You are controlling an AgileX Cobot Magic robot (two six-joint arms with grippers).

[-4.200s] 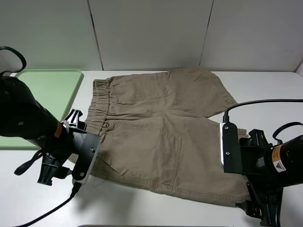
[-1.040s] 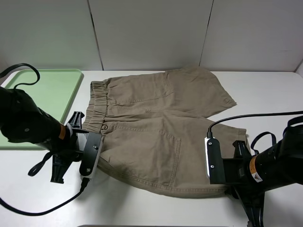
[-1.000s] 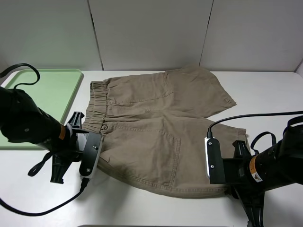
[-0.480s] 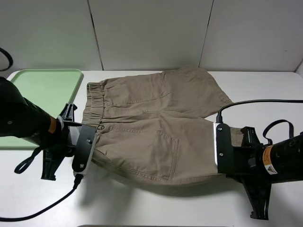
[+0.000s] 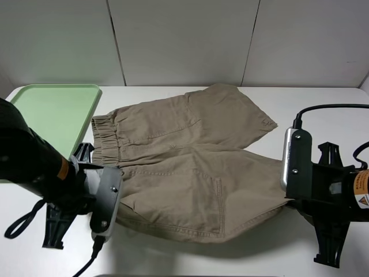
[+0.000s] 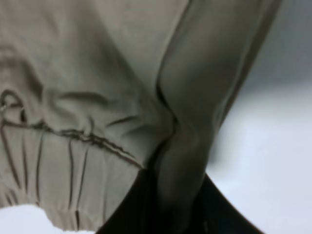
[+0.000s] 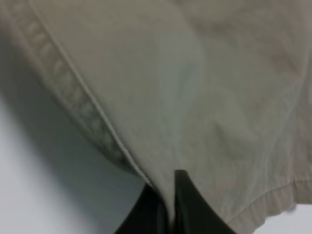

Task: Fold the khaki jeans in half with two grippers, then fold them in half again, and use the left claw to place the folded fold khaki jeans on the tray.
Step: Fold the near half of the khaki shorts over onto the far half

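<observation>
The khaki jeans are tan shorts spread on the white table, waistband to the left, legs to the right. Their near edge is lifted off the table. My left gripper is shut on the near waistband corner; the left wrist view shows the gathered waistband pinched between the black fingers. My right gripper is shut on the near leg's hem; the right wrist view shows the hem clamped between the fingers. The mint-green tray lies at the far left, with nothing on it.
The white table runs to a pale panelled wall at the back. Black cables trail from both arms near the front edge. The shorts cast a shadow on the table below their lifted edge.
Both grippers have risen with the near edge of the shorts. The cloth has come off the table at the front and the garment's far side has shifted left.
</observation>
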